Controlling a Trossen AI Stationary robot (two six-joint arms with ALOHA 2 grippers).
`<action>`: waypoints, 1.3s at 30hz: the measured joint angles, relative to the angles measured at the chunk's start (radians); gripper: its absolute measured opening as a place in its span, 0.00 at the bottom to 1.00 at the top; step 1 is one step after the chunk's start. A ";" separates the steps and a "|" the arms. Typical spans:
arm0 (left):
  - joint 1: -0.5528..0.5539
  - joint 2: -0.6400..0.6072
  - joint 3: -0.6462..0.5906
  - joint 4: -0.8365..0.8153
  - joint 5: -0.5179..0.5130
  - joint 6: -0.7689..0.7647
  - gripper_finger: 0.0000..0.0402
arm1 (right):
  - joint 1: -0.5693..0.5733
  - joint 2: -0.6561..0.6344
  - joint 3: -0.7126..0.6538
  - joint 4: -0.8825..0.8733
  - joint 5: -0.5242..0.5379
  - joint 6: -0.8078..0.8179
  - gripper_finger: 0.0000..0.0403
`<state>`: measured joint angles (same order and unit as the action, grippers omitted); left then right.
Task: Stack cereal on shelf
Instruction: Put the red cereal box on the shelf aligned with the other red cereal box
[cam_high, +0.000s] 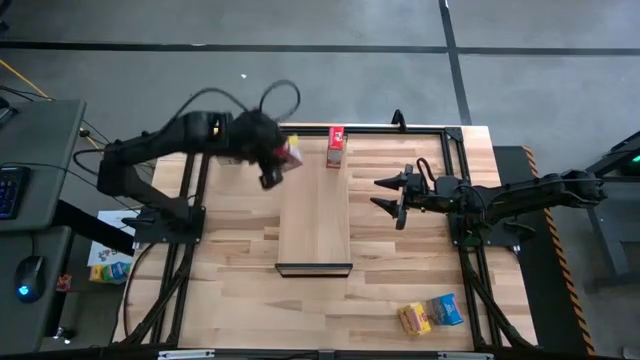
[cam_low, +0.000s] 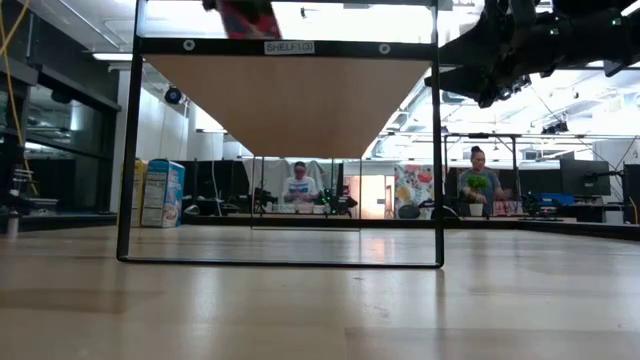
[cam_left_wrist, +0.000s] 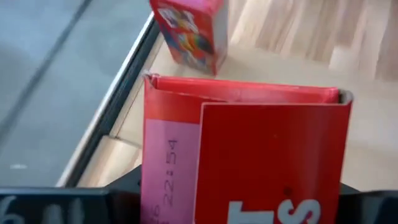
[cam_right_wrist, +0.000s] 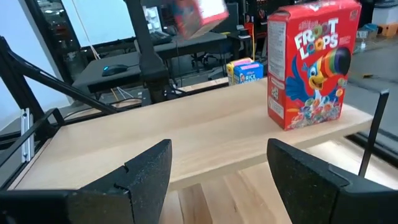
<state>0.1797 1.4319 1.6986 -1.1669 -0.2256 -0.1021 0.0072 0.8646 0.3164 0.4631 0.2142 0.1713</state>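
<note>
Carrying a second red cereal box (cam_left_wrist: 249, 155), the left gripper (cam_high: 275, 165) hangs just off the shelf's (cam_high: 313, 215) far left corner, jaws clamped on the box's sides; the left wrist view is filled by the box's top flap. The box sits tilted in the grip rather than upright, probably because it is mid-swing toward the board. The first red box (cam_right_wrist: 313, 65) already stands upright at the far end of the shelf, near the edge farthest from the black lip (cam_high: 314, 268), so my read is the carried one is meant to go next to it or on top of it; can't tell which from here. The right gripper (cam_high: 392, 197) waits just right of the shelf at about mid-length, jaws apart and empty, pointed across the board toward the standing box. It looks parked clear so the left arm has room. A yellow box (cam_high: 414, 319) and a blue box (cam_high: 446, 309) lie together on the tabletop (cam_high: 240, 290) near the front right corner, on the right arm's side. More boxes (cam_high: 108, 263) sit off the table on the left. Task is early, one box placed and one in hand. Risk: tilted box tipping or knocking the standing one on set-down.
</note>
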 joint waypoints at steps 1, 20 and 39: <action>0.036 0.005 0.000 0.022 0.033 0.000 0.42 | 0.000 0.000 0.000 -0.007 0.000 0.008 0.64; 0.132 0.274 -0.001 0.071 0.135 0.089 0.42 | 0.000 0.000 0.000 -0.019 0.000 0.014 0.64; 0.142 0.296 0.000 0.127 0.074 0.140 0.49 | 0.000 0.000 0.000 -0.033 0.000 0.034 0.64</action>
<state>0.3214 1.7279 1.6983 -1.0396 -0.1520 0.0383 0.0072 0.8646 0.3164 0.4297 0.2141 0.2049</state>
